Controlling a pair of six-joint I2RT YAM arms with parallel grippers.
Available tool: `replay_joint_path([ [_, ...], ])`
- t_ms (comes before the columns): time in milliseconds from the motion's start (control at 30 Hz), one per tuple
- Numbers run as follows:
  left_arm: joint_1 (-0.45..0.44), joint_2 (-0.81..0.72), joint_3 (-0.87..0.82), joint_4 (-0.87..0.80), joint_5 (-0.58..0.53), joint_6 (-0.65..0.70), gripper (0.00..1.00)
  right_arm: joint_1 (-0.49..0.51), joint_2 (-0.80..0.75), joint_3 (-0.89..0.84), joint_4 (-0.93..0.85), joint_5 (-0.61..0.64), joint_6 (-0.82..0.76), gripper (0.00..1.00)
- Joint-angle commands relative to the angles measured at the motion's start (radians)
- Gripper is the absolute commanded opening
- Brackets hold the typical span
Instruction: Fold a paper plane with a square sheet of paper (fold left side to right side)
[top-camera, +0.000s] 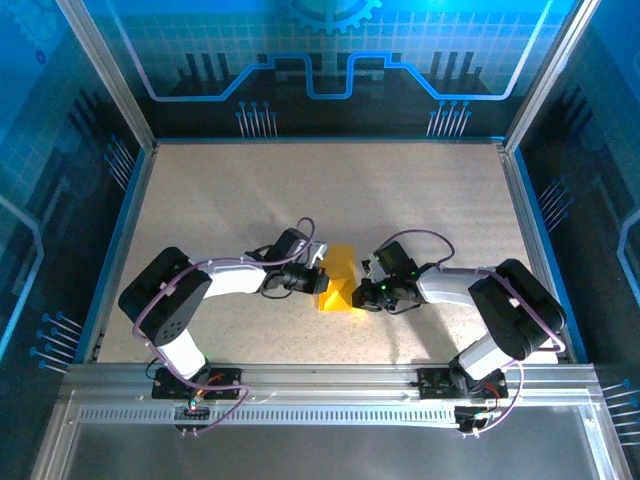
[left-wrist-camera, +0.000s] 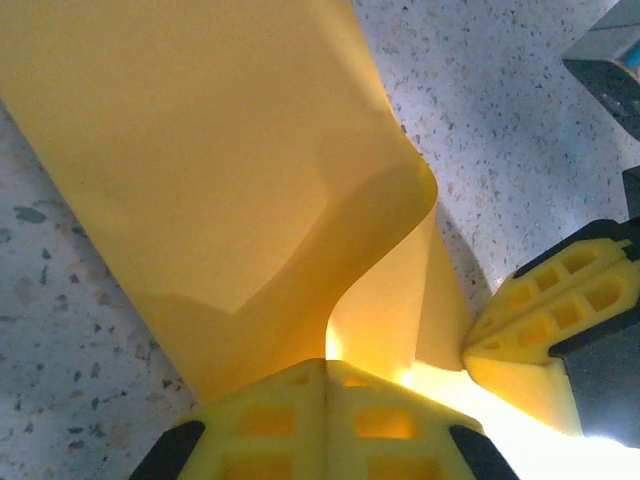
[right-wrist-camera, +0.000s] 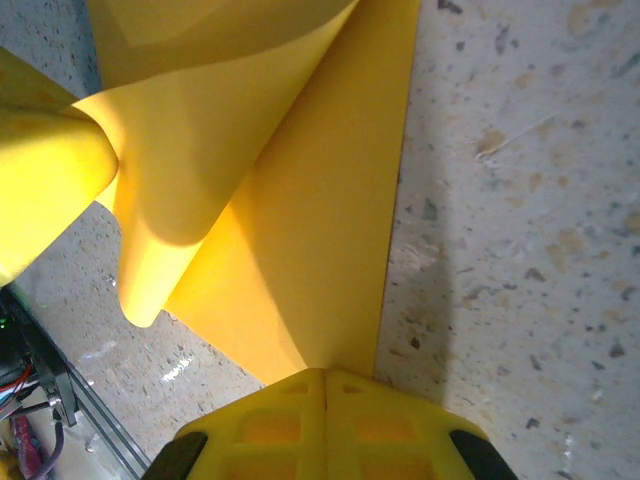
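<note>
The top external camera looks down from above and behind the arm bases (top-camera: 195, 383) over the whole desk (top-camera: 300, 190). The wrist cameras peer from close behind the left gripper (left-wrist-camera: 325, 375) and the right gripper (right-wrist-camera: 325, 378) at the sheet of paper (top-camera: 338, 280), shared by all three views.

No words, numbers or brand names can be read anywhere — the blue back wall (top-camera: 330, 50) carries a gear drawing and circuit-like lines, without letters.
</note>
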Motion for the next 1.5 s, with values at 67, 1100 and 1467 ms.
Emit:
replay_joint_path([
  [67, 0.014, 0.021, 0.037, -0.055, -0.011, 0.054, 0.0, 0.014, 0.032, -0.005, -0.094, 0.056, -0.021, 0.0],
  [1100, 0.026, 0.03, 0.053, -0.075, -0.066, 0.081, 0.0, 0.014, 0.043, 0.017, -0.132, 0.071, -0.032, 0.0],
  [1467, 0.027, 0.049, 0.055, -0.061, -0.063, 0.081, 0.0, 0.015, 0.048, 0.026, -0.139, 0.069, -0.033, 0.0],
])
